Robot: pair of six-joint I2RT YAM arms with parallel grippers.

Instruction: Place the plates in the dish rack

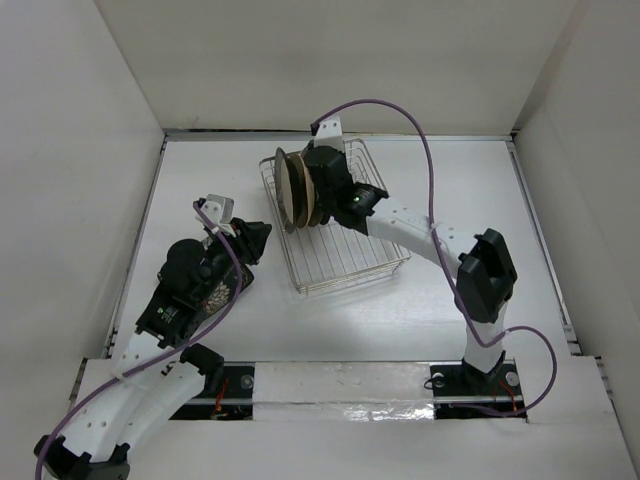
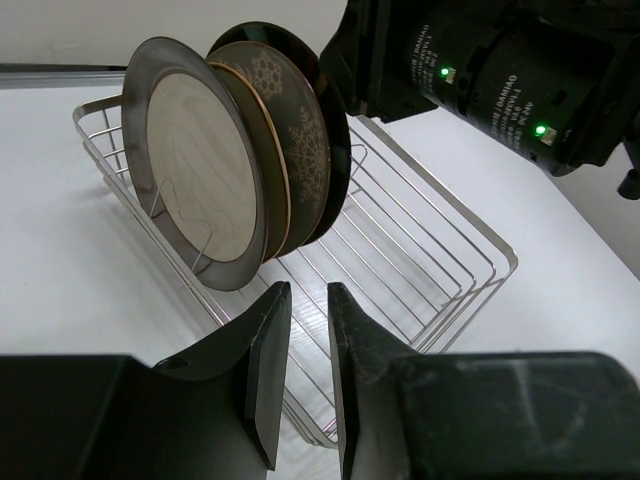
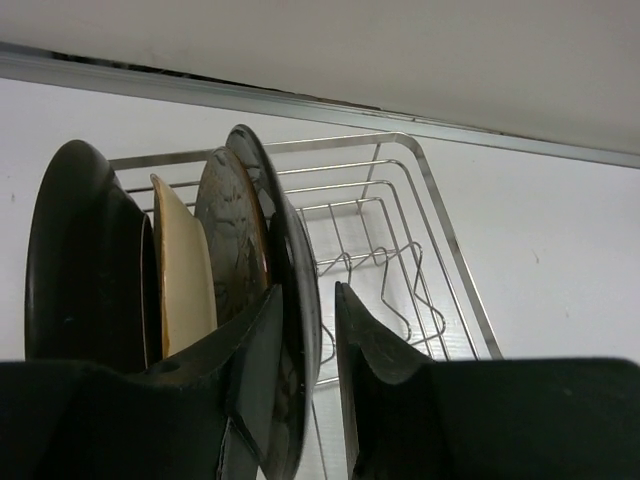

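Four plates [image 2: 240, 170] stand in the rack [image 1: 350, 262] — one left.
Right gripper [image 3: 307, 300] straddles the nearest plate's rim, jaws narrow, not clamped; left gripper [image 2: 308, 292] narrow, empty — the square plate [image 1: 218, 292] lies flat behind it.

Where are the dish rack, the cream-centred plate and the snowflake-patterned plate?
dish rack [image 1: 345, 255], top external view, on its bare wire floor.
cream-centred plate [image 2: 195, 170], left wrist view, on its cream centre.
snowflake-patterned plate [image 2: 305, 140], left wrist view, on its patterned face.

Free rack [image 1: 340, 262] room beside 4 plates [image 1: 296, 190], right arm [image 1: 405, 222] overhead
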